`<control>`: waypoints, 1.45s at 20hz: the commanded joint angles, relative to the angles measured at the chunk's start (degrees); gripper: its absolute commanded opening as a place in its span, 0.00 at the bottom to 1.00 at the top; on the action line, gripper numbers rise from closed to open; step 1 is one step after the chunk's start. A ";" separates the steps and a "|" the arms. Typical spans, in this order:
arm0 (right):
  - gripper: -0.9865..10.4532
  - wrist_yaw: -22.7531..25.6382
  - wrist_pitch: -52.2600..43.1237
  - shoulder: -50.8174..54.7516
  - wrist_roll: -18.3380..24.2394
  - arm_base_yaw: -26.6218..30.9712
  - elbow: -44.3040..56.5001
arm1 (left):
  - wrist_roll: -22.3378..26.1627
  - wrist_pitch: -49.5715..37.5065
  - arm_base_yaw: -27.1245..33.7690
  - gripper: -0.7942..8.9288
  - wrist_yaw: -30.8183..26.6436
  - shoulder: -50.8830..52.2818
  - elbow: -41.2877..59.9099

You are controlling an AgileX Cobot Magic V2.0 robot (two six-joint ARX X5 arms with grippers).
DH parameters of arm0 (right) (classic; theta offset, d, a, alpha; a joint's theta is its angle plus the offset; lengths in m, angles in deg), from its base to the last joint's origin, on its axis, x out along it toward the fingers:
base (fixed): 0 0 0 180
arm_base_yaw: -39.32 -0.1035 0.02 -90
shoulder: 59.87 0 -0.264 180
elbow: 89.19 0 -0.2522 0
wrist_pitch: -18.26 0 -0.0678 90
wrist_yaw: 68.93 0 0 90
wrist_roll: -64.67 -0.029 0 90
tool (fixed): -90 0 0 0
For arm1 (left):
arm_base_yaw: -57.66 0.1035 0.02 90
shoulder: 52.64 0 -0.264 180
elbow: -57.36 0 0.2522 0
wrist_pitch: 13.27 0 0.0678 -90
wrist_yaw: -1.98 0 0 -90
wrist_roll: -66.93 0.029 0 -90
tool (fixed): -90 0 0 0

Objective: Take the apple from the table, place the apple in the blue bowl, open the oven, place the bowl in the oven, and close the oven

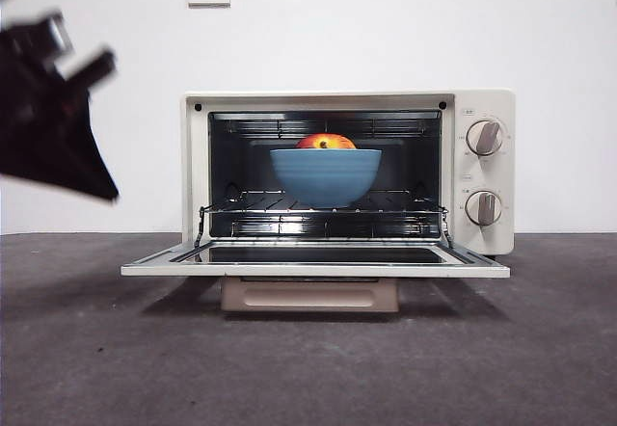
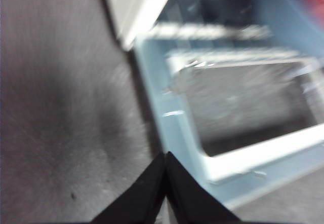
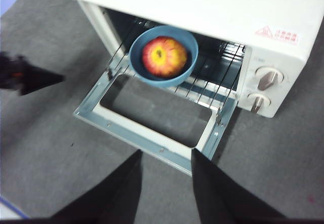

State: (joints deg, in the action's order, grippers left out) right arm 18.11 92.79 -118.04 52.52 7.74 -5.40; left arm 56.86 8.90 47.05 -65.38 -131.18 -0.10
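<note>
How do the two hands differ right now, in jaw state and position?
The left hand has its jaws pressed together, while the right hand has its jaws spread apart. The left hand is off to the side of the open oven door, blurred in the front view; the right hand is above the table in front of the door, looking down on the blue bowl. Both are empty.

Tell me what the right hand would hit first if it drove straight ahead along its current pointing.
Probably the front edge of the oven's open door, which lies directly ahead of the right hand. Depth is uncertain; the table could come first.
</note>
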 commanded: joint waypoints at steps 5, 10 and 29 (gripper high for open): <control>0.22 0.00 2.80 4.68 0.52 -0.94 -1.22 | -2.89 -10.71 -0.28 0.09 4.44 -15.02 -0.50; 0.22 0.02 3.15 6.34 0.33 -0.92 -1.22 | -2.89 -12.90 -0.28 0.09 7.98 -19.74 -0.50; 0.22 0.44 6.51 7.08 0.31 -0.92 -1.22 | -23.82 -45.92 2.58 0.09 21.18 -20.76 -3.63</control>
State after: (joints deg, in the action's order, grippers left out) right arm 18.30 99.42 -110.63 52.72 7.18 -5.43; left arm 34.55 -36.24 49.43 -44.27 -151.27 -3.10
